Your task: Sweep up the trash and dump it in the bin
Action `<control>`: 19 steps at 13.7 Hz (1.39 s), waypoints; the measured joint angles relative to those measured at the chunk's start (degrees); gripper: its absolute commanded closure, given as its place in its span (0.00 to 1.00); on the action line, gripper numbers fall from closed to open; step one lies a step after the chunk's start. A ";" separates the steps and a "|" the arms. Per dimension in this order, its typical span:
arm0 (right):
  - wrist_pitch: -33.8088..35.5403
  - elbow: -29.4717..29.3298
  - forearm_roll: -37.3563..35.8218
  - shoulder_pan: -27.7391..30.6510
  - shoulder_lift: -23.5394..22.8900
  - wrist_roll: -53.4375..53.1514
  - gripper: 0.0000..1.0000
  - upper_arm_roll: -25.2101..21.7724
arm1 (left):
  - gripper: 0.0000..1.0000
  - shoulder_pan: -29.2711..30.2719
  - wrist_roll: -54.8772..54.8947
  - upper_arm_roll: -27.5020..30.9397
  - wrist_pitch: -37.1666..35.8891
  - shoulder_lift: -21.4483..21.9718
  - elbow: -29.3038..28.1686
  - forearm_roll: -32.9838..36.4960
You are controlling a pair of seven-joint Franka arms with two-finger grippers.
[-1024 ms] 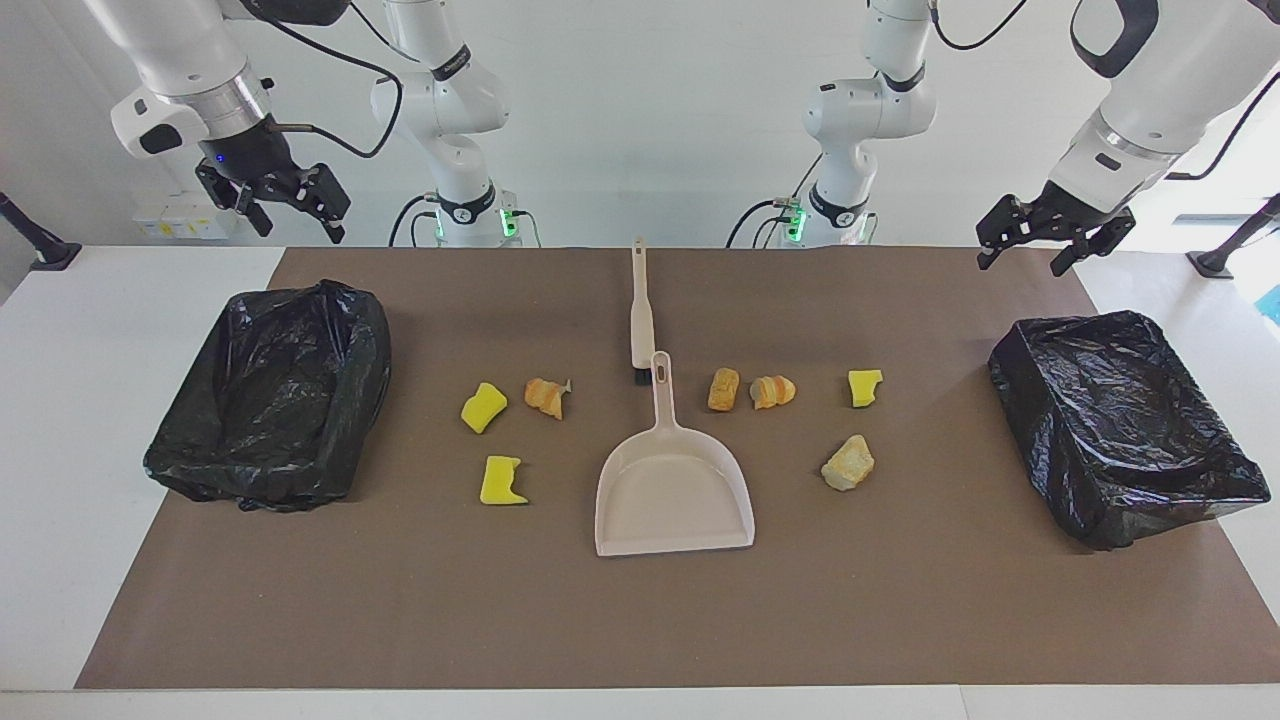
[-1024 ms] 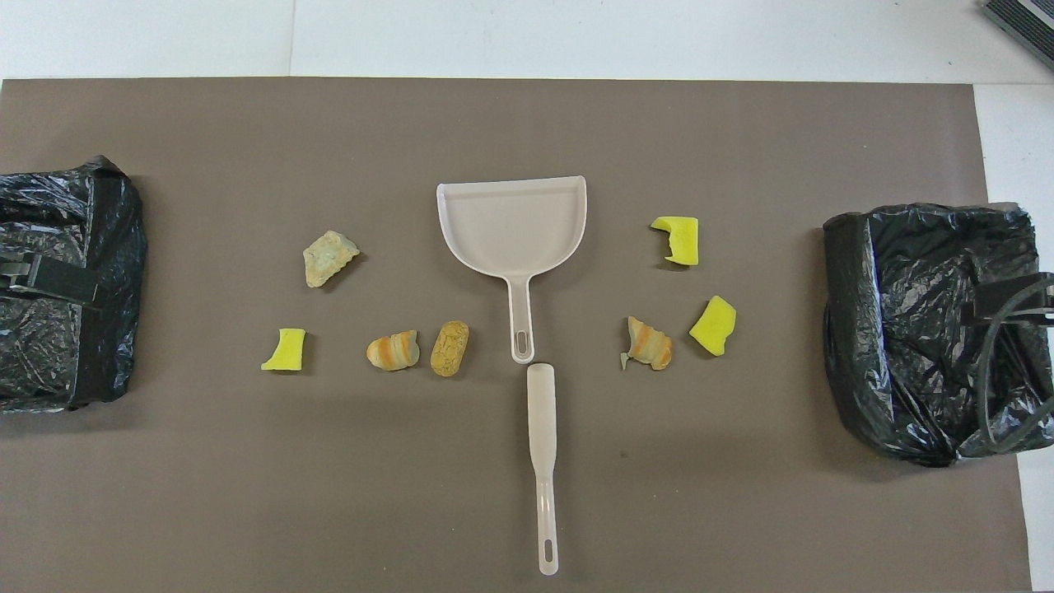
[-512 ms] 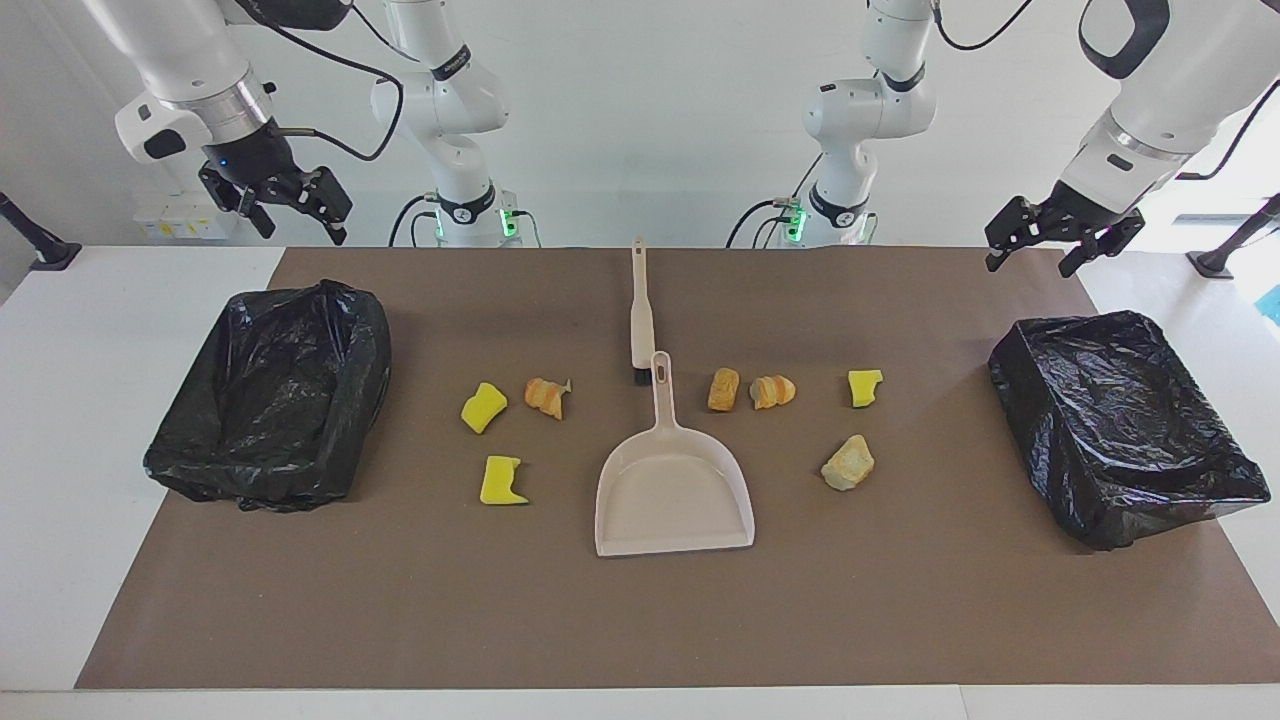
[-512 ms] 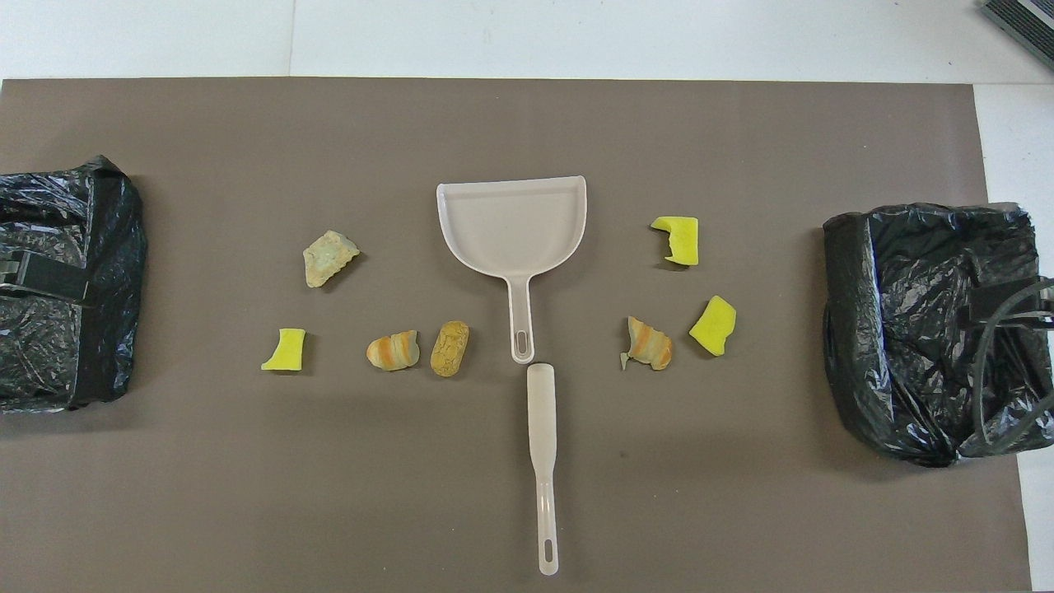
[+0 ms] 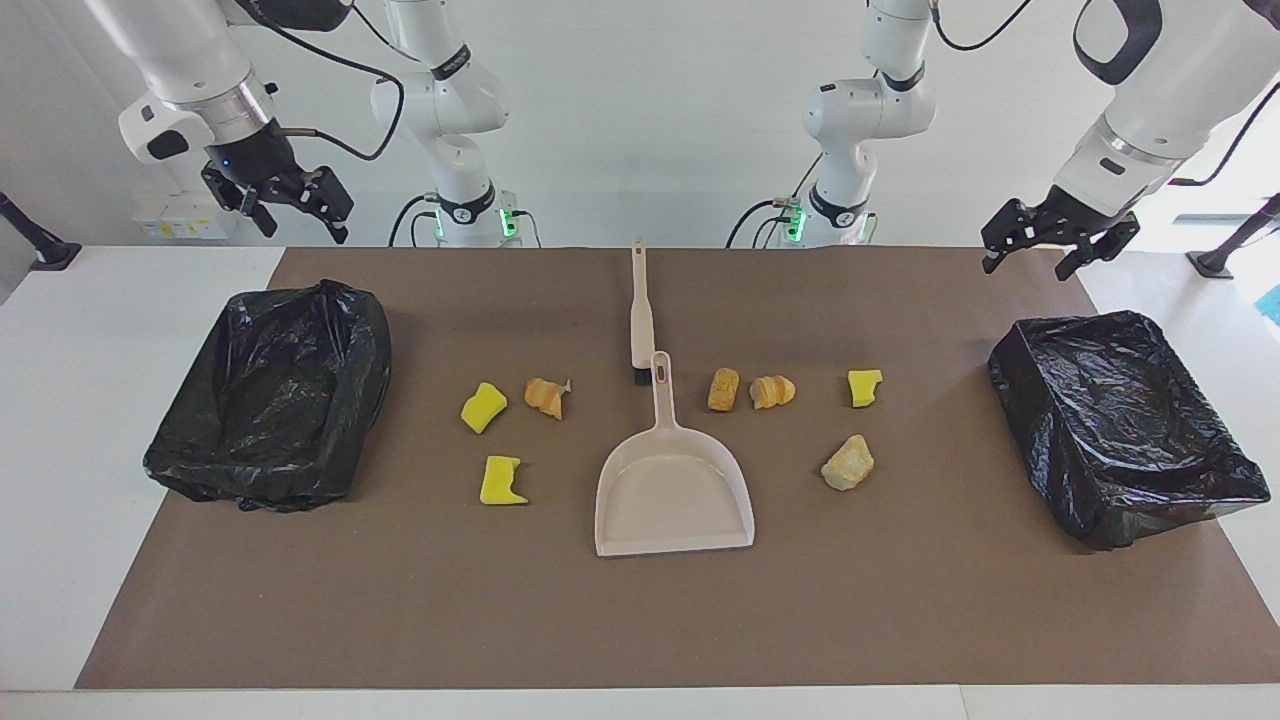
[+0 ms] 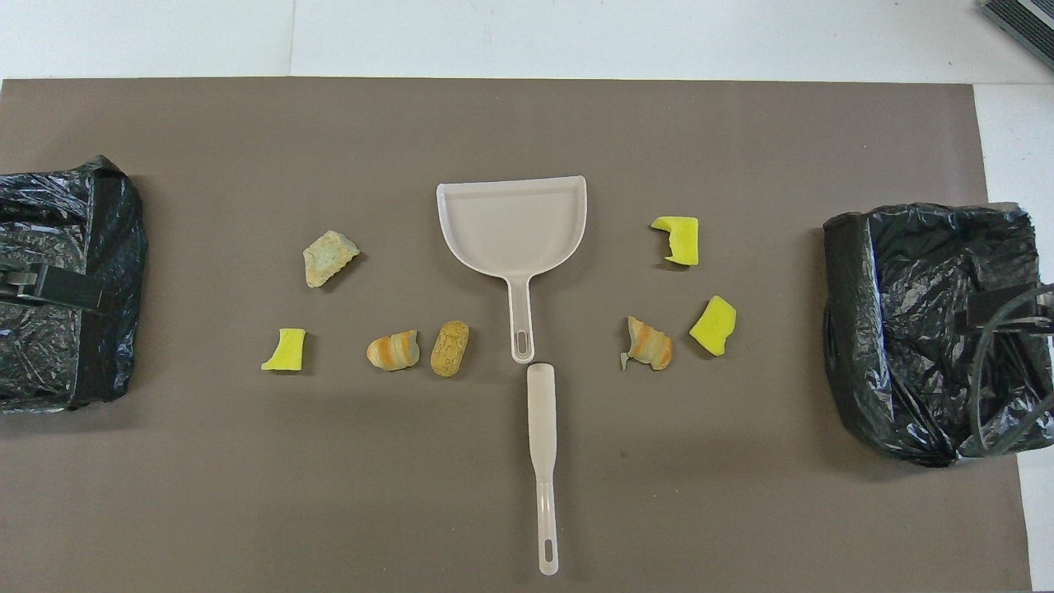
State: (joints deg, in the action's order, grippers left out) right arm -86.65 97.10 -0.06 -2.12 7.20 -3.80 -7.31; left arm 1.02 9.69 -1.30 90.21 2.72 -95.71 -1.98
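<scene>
The trash lies in several small pieces on the brown mat: yellow sponge chunks point(image 5: 484, 407) point(image 5: 865, 387) point(image 6: 285, 349) and orange-tan bread lumps point(image 5: 545, 397) point(image 5: 772, 391) point(image 6: 329, 257). They flank the beige dustpan point(image 5: 672, 490) point(image 6: 512, 222). A beige brush point(image 5: 640, 320) point(image 6: 543, 461) lies just nearer the robots, in line with the dustpan's handle. A black-lined bin point(image 5: 270, 400) point(image 6: 897, 329) sits at the right arm's end. My right gripper point(image 5: 300, 228) hangs open and empty above it. My left gripper point(image 5: 1028, 265) is open and empty over the other bin point(image 5: 1120, 420) point(image 6: 115, 247).
The brown mat point(image 5: 640, 620) covers most of the white table point(image 5: 60, 400). Both arm bases stand at the robots' edge of the table. Bare mat stretches between the dustpan's mouth and the table edge farthest from the robots.
Both grippers have shifted slightly in the air above their bins, still open. Nothing on the mat has moved.
</scene>
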 measured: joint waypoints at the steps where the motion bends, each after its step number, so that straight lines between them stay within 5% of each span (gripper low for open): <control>1: 0.00 0.51 0.00 -0.11 0.02 0.00 0.00 0.06 | 0.00 -0.25 0.00 -0.38 1.61 0.47 -1.70 -0.06; 19: 3.62 4.76 0.00 -2.75 2.21 0.08 0.00 1.23 | 0.00 -37.47 -32.60 -1.61 40.70 5.07 -36.07 0.21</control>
State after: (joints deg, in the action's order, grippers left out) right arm -83.03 101.85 -0.06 -4.86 9.42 -3.72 -6.07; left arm -36.44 -22.90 -2.91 130.91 7.79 -131.78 -1.76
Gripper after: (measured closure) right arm 0.000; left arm 0.000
